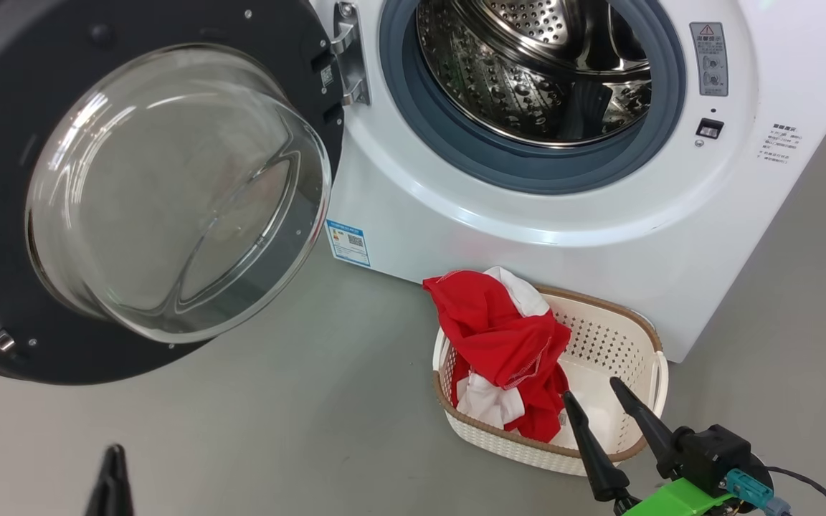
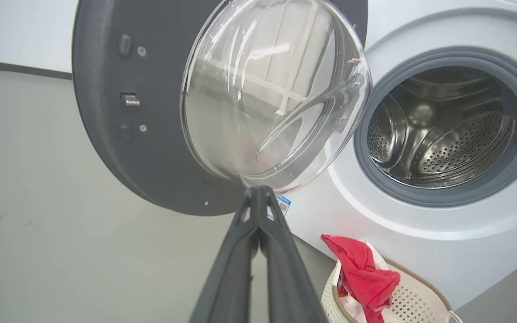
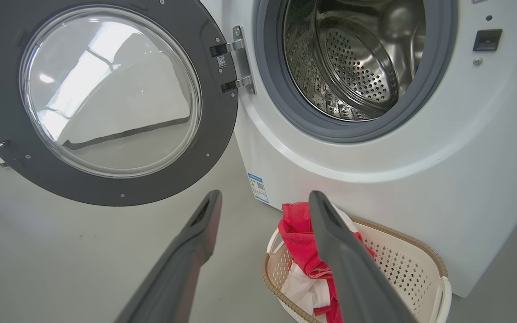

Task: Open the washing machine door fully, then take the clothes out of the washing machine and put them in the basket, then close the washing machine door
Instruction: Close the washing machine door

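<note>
One job looks left for you: shutting the washing machine door (image 1: 169, 193). It hangs wide open on the left of the washing machine (image 1: 528, 236), held by a metal hinge (image 1: 348, 57) on its right edge. The steel drum (image 1: 535, 64) shows bare shiny metal where you can see into it. The clothes (image 1: 506, 337) sit in a heap in the basket (image 1: 606, 344), on the floor (image 1: 312, 430) just in front of the washer, so the taking-out part looks done.

The door is big and probably heavy. It is stiff, so it should swing as one piece and not bend. Its black rim is shiny and may be slippery. The clear glass bowl in the middle bulges out and is smooth and round, so fingers could slide off it, and glass is not a good thing to bump. Push on the black rim at the left side, far from the hinge. That is likely where a small push turns it most easily. You probably do not need to grab it at all.

Your left gripper (image 2: 258, 193) has its two fingers pressed together with nothing between them. It is near the bottom of the door, pointing at the lower edge of the glass, not touching.

Your right gripper (image 1: 591, 388) is fully open and holds nothing. It hovers over the near side of the basket. One tip is just beside the red cloth, and I cannot tell if it touches.
</note>
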{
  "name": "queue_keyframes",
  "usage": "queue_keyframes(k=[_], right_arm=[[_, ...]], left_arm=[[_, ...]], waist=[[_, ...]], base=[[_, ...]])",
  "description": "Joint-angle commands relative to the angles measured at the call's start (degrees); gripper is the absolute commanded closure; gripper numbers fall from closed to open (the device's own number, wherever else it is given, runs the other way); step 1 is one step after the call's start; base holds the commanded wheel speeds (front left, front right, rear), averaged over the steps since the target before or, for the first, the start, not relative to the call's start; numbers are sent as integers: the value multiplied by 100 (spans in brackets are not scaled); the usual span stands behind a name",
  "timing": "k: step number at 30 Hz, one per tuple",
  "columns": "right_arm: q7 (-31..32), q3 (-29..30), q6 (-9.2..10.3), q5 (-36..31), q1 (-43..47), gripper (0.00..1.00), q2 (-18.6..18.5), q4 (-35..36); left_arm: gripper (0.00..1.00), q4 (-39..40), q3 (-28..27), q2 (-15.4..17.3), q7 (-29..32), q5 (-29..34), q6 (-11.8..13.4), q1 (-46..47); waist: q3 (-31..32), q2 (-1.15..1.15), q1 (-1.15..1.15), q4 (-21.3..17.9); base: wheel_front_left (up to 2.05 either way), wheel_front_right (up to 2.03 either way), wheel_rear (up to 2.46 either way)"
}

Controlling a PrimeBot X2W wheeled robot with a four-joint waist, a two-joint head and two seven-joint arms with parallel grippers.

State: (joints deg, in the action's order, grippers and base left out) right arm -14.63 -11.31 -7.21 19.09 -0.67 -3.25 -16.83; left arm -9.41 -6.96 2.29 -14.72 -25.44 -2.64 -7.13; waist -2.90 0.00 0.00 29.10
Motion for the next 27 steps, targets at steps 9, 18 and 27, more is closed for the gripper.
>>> queue_keyframes(k=[9,18,27], right_arm=[[-37,29,-28,-10,-1,0,22,209],[-37,281,-28,3,157,0,35,355],[-37,398,-28,-81,92,0,36,437]], left_arm=[[100,1704,-1588,311,-28,587,-460,1531],[100,1355,-1881,1552,-28,-282,-483,3010],[100,8,-2058,2607,-28,-1144,-484,3976]], waist=[[-61,0,0,-8],[-88,0,0,-53],[-379,0,0,-177]], base=[[0,0,0],[0,0,0],[0,0,0]])
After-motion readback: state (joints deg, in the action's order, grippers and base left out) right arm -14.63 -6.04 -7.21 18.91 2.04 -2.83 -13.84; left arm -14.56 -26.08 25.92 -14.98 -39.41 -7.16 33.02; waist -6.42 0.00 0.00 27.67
